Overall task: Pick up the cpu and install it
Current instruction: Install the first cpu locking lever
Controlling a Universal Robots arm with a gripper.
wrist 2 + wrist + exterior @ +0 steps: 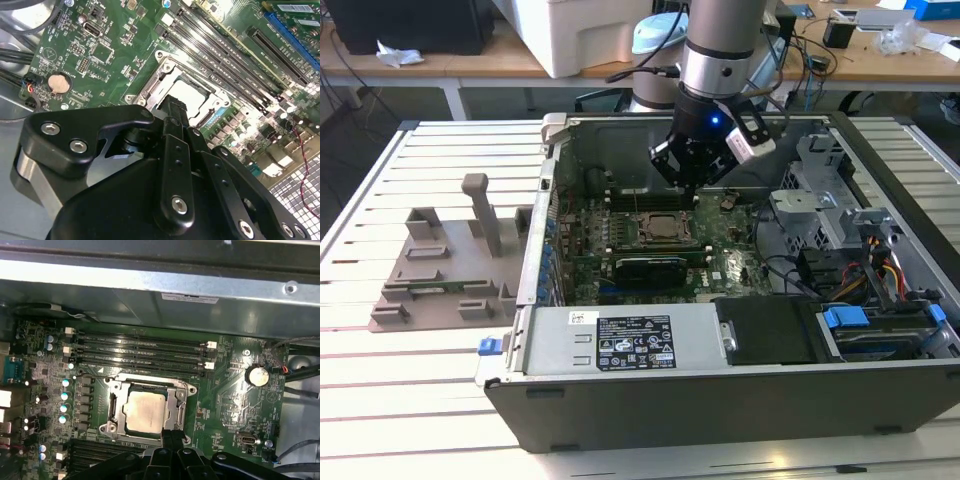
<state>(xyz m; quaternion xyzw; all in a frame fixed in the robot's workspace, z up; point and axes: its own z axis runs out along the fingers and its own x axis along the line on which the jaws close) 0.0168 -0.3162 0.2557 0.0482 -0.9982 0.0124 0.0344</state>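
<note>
The cpu [145,411] lies flat in the socket [175,395] on the motherboard [235,405], its pale top uncovered. The arm's jaws hang just above the socket's edge, beside the cpu, closed with nothing between them. 4 long slots [140,347] run alongside the socket, and a coin cell [256,375] sits well apart from it. Around the socket stands an open case [720,400], which rests on the bench [420,390].

We observe the arm [718,50] hanging vertically, wrist directed straight down. The gripper [691,186] points downward, its fingers [167,436] pressed together, holding nothing.
</note>
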